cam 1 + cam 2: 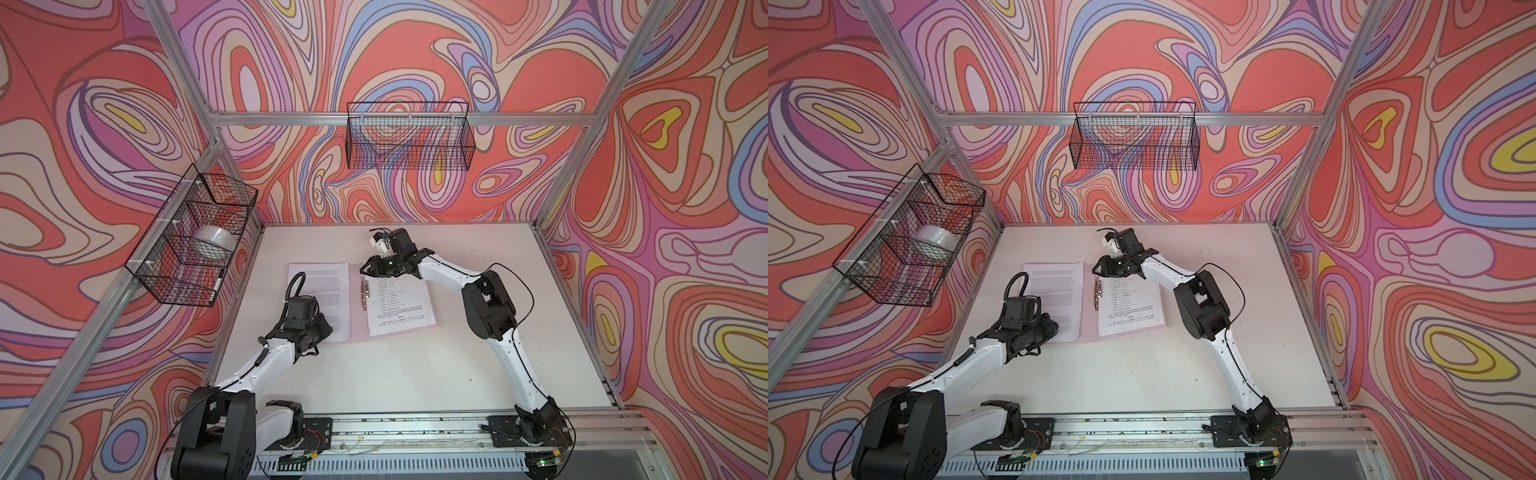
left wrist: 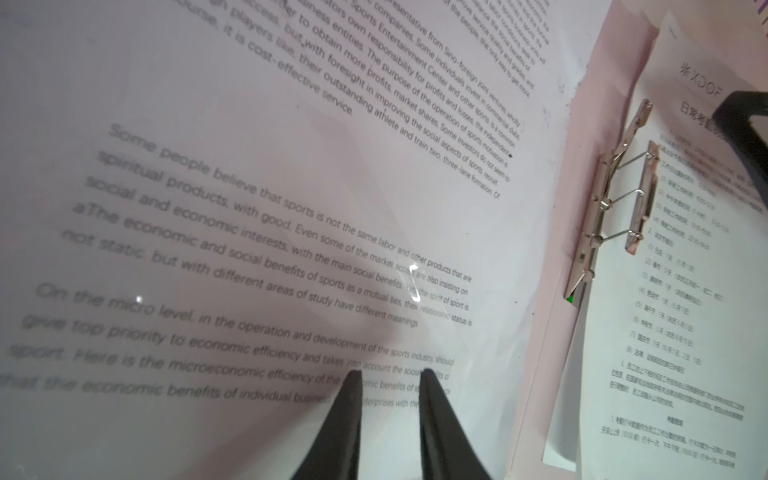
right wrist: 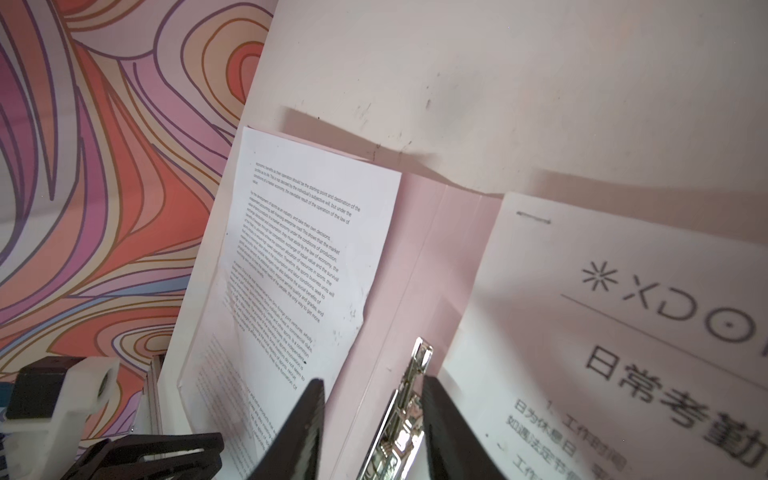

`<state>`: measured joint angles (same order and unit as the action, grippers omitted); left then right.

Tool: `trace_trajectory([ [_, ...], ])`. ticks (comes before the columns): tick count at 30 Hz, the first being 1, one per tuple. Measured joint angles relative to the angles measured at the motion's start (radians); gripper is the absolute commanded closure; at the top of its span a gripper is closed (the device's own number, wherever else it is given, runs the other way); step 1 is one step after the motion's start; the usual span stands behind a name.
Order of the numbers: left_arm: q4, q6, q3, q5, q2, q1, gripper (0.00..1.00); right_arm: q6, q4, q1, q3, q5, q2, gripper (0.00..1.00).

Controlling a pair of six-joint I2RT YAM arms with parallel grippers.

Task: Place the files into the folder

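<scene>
The pale pink folder (image 1: 355, 316) (image 1: 1089, 318) lies open and flat on the table. One of the files (image 1: 320, 286) (image 2: 291, 166), a white sheet of English text, rests on its left flap. Another sheet (image 1: 401, 307) (image 3: 623, 311) with Chinese text lies on the right flap beside the metal clip (image 1: 365, 295) (image 2: 602, 208) (image 3: 409, 399). My left gripper (image 1: 326, 329) (image 2: 388, 372) hovers low over the left sheet's near right corner, narrowly open, with only printed paper showing between its fingers. My right gripper (image 1: 363, 269) (image 3: 372, 379) is open, its fingers straddling the clip's far end.
A wire basket (image 1: 195, 237) holding a white roll (image 1: 212, 241) hangs on the left wall, and another wire basket (image 1: 409, 137) hangs on the back wall. The white table (image 1: 415, 365) stretches in front of the folder to the arms' mounting rail (image 1: 415, 428).
</scene>
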<state>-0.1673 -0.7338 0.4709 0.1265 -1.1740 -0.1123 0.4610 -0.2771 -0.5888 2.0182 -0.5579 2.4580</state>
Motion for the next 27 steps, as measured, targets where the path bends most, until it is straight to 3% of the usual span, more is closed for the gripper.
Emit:
trace_trajectory([
  [27,0.0,0.05,-0.009,-0.034,-0.031,0.0,0.8,0.001,-0.042,-0.008,0.158,0.003,0.133,0.55],
])
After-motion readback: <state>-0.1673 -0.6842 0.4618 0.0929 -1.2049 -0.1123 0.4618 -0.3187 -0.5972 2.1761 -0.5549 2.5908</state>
